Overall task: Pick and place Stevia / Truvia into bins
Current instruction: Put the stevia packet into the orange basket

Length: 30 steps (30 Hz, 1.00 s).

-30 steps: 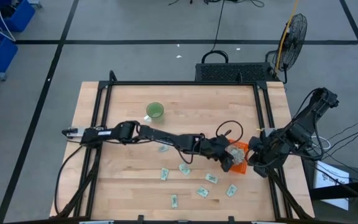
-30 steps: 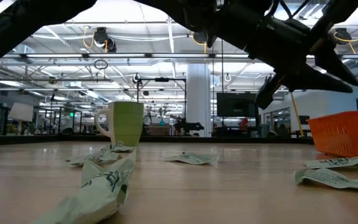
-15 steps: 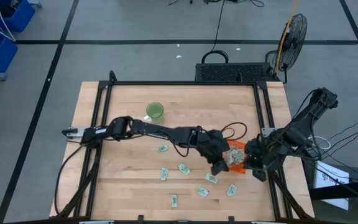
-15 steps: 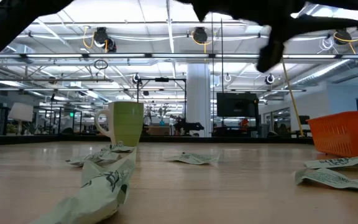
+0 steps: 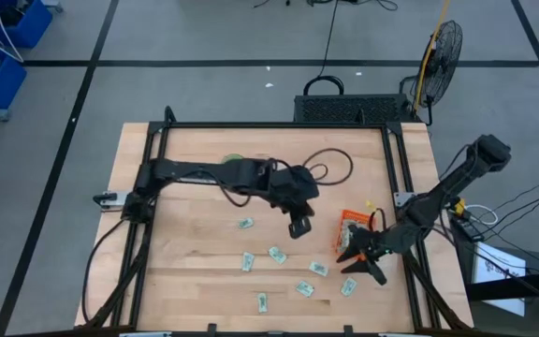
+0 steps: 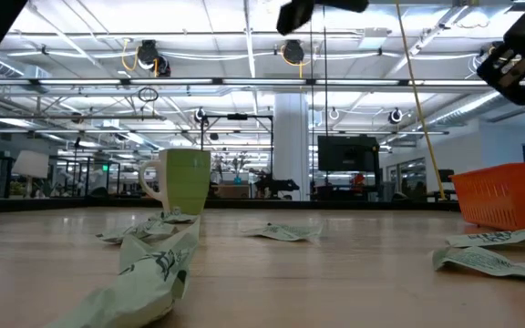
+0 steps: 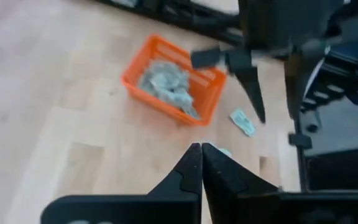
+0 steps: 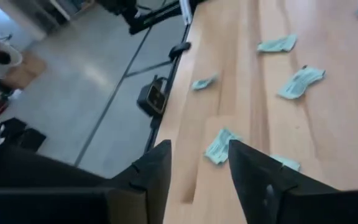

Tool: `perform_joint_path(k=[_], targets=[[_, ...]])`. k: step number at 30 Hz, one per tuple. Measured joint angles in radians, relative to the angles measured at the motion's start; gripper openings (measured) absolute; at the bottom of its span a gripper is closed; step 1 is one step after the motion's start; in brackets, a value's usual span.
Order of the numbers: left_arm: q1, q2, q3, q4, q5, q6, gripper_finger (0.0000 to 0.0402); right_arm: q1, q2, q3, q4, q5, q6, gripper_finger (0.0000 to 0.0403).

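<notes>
loose packets [image 5: 298, 287] lie on the near part of the table [image 5: 195, 271]. the orange bin [image 5: 352, 229], at the right, holds a heap of packets. right gripper [image 5: 358, 259] fingers apart beside it; left gripper [image 5: 299, 227] fingers together, empty. green cup [image 6: 183, 180] farther left.

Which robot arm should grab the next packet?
Probably the right. Its open hand hangs well above the table, beside a loose packet near the orange bin. The left hand is shut and farther away.

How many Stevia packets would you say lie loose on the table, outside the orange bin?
7 packets: one alone mid-table, six scattered nearer the front edge; others may be hidden.
</notes>
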Motion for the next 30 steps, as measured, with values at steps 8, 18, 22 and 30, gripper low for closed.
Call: perform_joint_path(k=[8,18,22,30], targets=[[0.009,-0.037,0.000,-0.022,-0.057,0.019,0.0022,-0.052,0.051,0.288,-0.285,-0.145,-0.219,0.0147],[0.013,-0.043,-0.001,-0.074,-0.050,0.011,0.0035,-0.049,0.225,0.556,-0.844,-0.272,-0.371,0.0150],[0.013,-0.043,-0.001,-0.078,-0.050,0.009,0.0037,-0.041,0.309,0.480,-0.757,-0.369,-0.436,0.0170],[0.010,-0.043,-0.001,-0.089,-0.050,-0.011,0.0037,0.007,0.431,0.323,-0.487,-0.313,-0.573,0.0195]])
